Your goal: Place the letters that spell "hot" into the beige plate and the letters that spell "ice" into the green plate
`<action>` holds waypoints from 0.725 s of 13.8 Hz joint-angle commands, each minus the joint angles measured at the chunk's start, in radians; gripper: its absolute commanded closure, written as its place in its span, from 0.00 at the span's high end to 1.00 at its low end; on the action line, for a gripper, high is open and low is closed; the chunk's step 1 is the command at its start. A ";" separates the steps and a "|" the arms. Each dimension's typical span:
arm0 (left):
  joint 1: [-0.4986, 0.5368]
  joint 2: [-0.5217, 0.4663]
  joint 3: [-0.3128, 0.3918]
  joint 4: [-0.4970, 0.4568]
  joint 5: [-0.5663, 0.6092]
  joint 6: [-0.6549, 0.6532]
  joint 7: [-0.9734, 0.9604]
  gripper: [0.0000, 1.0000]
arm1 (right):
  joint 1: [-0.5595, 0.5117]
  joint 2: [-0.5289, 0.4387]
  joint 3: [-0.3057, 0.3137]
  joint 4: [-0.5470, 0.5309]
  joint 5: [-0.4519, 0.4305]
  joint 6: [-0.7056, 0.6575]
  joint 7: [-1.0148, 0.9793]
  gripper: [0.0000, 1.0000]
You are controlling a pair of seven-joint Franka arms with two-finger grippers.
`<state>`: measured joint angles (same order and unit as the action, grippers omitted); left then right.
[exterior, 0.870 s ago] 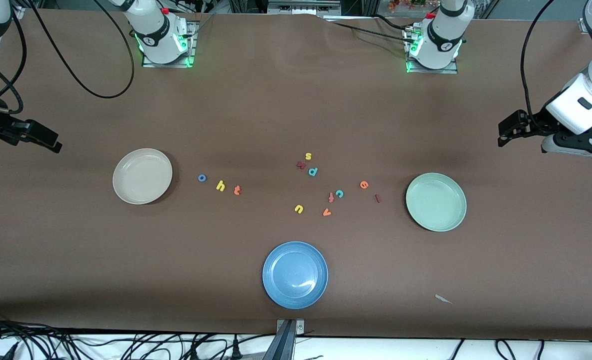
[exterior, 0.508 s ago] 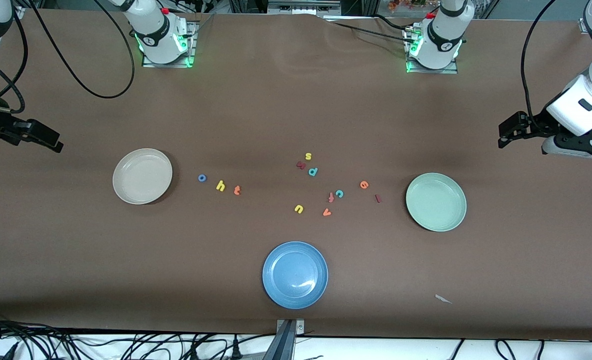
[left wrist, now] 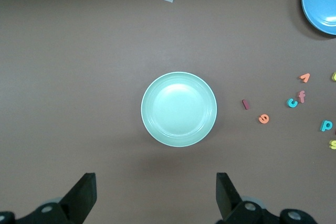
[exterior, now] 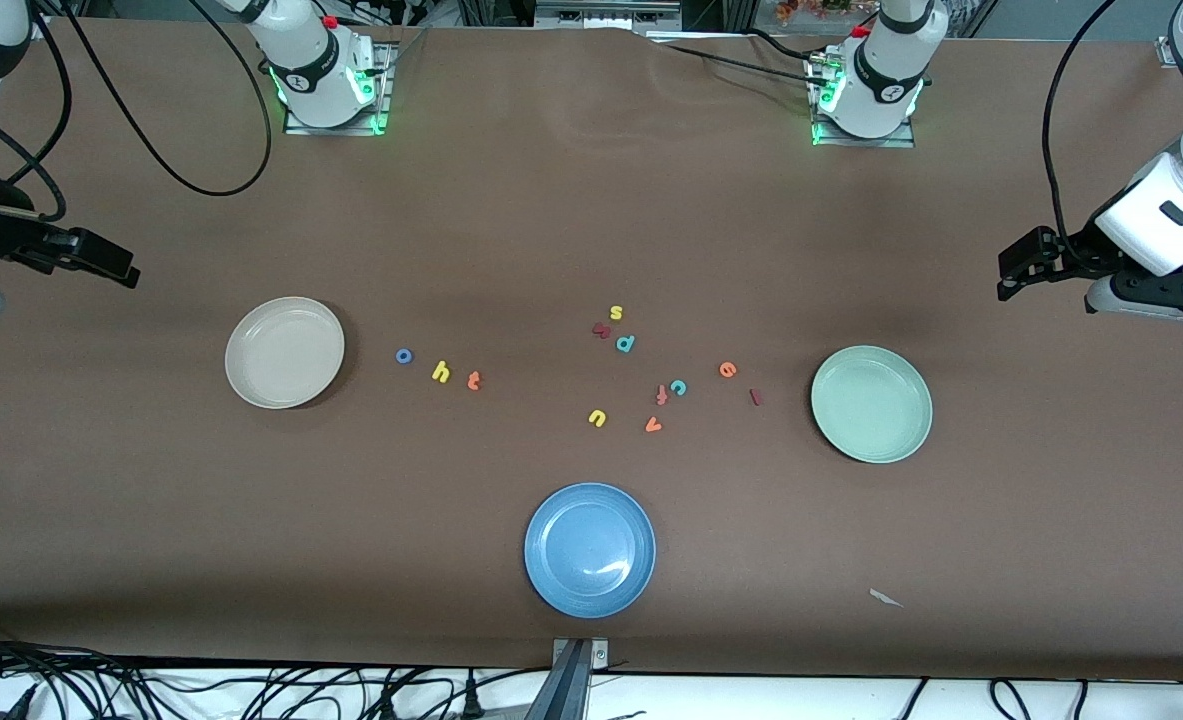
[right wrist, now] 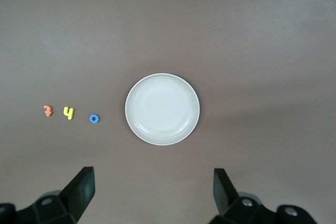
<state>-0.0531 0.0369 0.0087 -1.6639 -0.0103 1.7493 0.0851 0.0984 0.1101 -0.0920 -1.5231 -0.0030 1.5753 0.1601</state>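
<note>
The beige plate (exterior: 285, 352) (right wrist: 162, 109) sits toward the right arm's end. Beside it lie the blue o (exterior: 404, 355) (right wrist: 94, 118), yellow h (exterior: 440, 372) (right wrist: 69, 113) and orange t (exterior: 473, 380) (right wrist: 48, 110) in a row. The green plate (exterior: 871, 403) (left wrist: 179, 109) sits toward the left arm's end, with the dark red i (exterior: 755, 397) (left wrist: 245, 104), orange e (exterior: 728, 369) (left wrist: 264, 119) and teal c (exterior: 679, 387) (left wrist: 292, 103) beside it. My right gripper (exterior: 111, 268) (right wrist: 153, 192) hangs open and empty above bare table by the beige plate. My left gripper (exterior: 1019, 262) (left wrist: 156, 195) hangs open and empty by the green plate.
A blue plate (exterior: 590, 549) lies near the front edge at mid-table. Other loose letters lie in the middle: yellow s (exterior: 616, 312), teal d (exterior: 626, 343), orange-red f (exterior: 662, 394), yellow u (exterior: 597, 418), orange v (exterior: 653, 425). A white scrap (exterior: 886, 598) lies near the front edge.
The right gripper has drifted slightly toward the robots' side of the table. The left gripper has barely shifted. Nothing on the table has moved.
</note>
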 commanded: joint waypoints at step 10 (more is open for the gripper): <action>0.006 0.032 -0.004 0.056 0.019 -0.028 0.012 1.00 | 0.015 -0.006 0.009 -0.012 -0.049 0.000 0.012 0.99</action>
<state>-0.0527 0.0521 0.0094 -1.6431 -0.0103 1.7487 0.0850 0.1106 0.1124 -0.0905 -1.5294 -0.0453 1.5757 0.1601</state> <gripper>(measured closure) 0.000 0.004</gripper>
